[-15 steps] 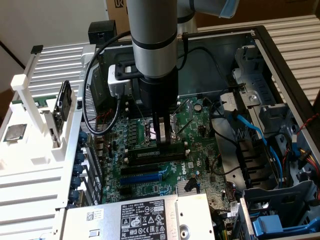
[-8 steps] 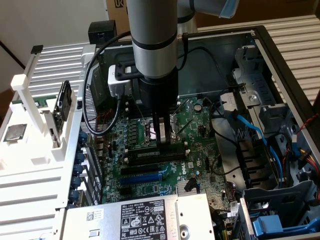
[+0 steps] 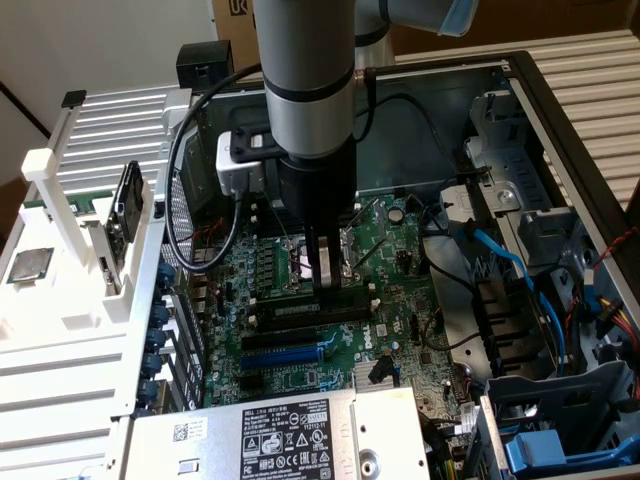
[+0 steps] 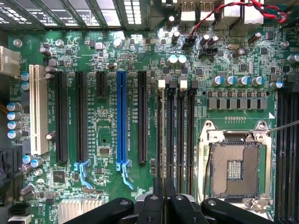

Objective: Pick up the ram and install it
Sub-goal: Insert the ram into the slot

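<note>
We see the robot's grey arm reaching down into an open black computer case [image 3: 560, 110], with its gripper [image 3: 322, 292] low over the green motherboard [image 3: 400, 290] at the middle of the exterior frame. The jaws stand narrow, nearly together. The ram [image 3: 295, 310], a long, thin green circuit-board stick, sits edge-up in the long black memory slot directly beneath them. In the wrist view the gripper [image 4: 164, 196] straddles that same ram [image 4: 161, 135], which shows as a thin line running along the slot. The jaws seem to pinch its upper edge, though the view is too tight for us to be sure of contact.

Beside that slot lie three more black memory slots [image 4: 181, 135], then the square metal-framed processor socket [image 4: 236, 170]. On its other side are a black expansion slot [image 4: 142, 116] and a blue one [image 4: 122, 116].

On the exterior view's left, a white plastic rack [image 3: 60, 330] carries a square silver processor chip [image 3: 30, 265]. A silver labelled power-supply box [image 3: 270, 440] fills the lower middle.
</note>
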You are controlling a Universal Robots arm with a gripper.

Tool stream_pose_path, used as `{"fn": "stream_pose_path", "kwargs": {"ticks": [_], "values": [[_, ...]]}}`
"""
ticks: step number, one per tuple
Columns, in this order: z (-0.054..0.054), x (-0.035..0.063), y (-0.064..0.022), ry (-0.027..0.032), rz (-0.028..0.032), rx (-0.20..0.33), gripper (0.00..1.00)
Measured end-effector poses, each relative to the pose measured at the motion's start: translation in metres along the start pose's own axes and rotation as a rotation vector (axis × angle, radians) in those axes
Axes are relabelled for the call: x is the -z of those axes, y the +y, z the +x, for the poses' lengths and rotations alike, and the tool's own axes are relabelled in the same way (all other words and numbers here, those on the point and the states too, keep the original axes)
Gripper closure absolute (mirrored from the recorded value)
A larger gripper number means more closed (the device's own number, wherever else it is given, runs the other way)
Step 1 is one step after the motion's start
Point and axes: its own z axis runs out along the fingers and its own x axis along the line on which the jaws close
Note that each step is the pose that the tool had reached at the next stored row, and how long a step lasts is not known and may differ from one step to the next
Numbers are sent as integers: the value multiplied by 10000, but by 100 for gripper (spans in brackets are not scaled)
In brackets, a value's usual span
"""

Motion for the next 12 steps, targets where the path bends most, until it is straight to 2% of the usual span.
{"fn": "stream_pose_path", "kwargs": {"ticks": [12], "values": [[0, -34, 1, 1, -1, 0, 88]]}}
